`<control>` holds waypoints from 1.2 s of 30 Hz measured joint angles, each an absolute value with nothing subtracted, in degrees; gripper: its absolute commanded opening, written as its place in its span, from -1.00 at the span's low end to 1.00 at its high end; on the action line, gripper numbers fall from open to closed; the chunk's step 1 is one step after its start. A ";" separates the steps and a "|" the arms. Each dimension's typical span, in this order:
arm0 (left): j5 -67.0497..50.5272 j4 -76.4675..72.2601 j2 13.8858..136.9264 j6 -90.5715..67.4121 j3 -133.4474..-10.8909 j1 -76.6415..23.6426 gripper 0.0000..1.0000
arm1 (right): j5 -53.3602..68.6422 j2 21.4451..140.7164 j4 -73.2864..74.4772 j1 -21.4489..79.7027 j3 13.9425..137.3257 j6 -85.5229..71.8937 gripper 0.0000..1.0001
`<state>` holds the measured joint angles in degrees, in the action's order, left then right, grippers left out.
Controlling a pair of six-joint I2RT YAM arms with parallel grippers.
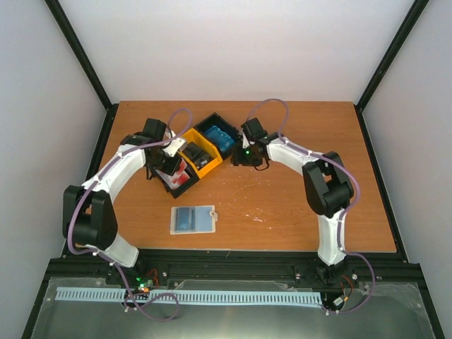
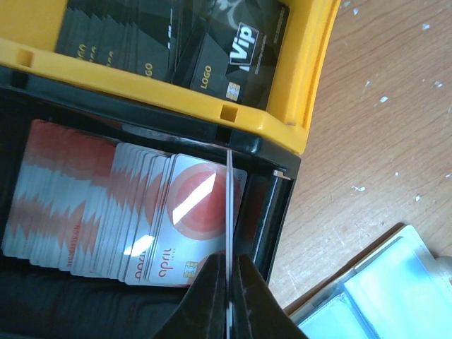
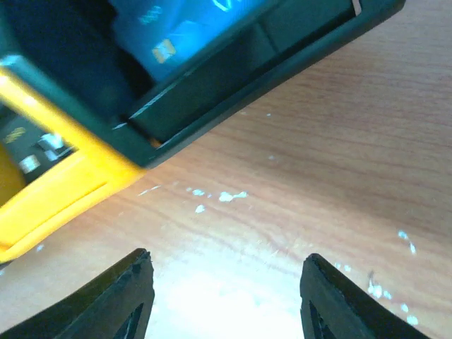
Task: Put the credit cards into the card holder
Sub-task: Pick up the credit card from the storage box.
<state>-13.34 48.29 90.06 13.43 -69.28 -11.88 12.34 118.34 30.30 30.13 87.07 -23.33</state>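
Left wrist view: one thin card (image 2: 229, 205) is seen edge-on, pinched between the closed fingers of the left hand (image 2: 229, 265) and standing upright just above the red-and-white stack (image 2: 92, 205). That stack is fanned in the black end compartment of the tray (image 2: 296, 92). Black cards (image 2: 226, 49) are held in the yellow compartment beyond the hand, and blue cards (image 3: 176, 28) in the far one.

The wallet (image 1: 192, 219) lies opened flat on the tabletop (image 3: 339, 141), apart from the tray. It is placed on the arm-base side of the left hand and slightly to its right, with its long axis across the table. The card's flat face is therefore judged to need turning from upright towards level, and its edge lining up with a pocket mouth; which way the pockets open cannot be told.

The right hand (image 3: 226, 282) is partly open and holds nothing, low over bare wood beside the tray's blue end. The left hand appears somewhat nearer the wallet.
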 measured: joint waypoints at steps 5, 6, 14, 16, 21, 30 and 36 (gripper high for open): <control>-13.87 47.42 85.06 12.21 -69.10 -11.62 -0.99 | 18.00 110.50 26.28 30.13 81.89 -24.08 0.31; -14.35 47.09 83.94 11.84 -68.99 -11.55 -0.99 | 20.16 109.10 24.80 30.13 80.99 -24.40 0.37; -27.55 35.55 70.26 1.72 -65.43 -10.81 -0.99 | 38.76 101.23 8.14 31.40 75.31 -31.77 0.63; -32.64 30.39 69.52 -4.10 -64.95 -10.70 -0.99 | 41.95 100.60 3.81 32.36 75.00 -34.04 0.65; -44.21 18.65 69.58 -19.46 -63.24 -10.66 -0.99 | 48.86 98.26 -5.06 33.39 74.39 -38.96 0.55; -54.04 2.81 68.60 -37.45 -61.25 -10.66 -0.97 | 54.87 93.25 -14.09 33.43 74.06 -45.25 -0.26; -56.60 0.49 68.60 -41.69 -61.23 -10.66 -0.91 | 56.53 93.25 -17.17 33.43 74.08 -48.29 -0.69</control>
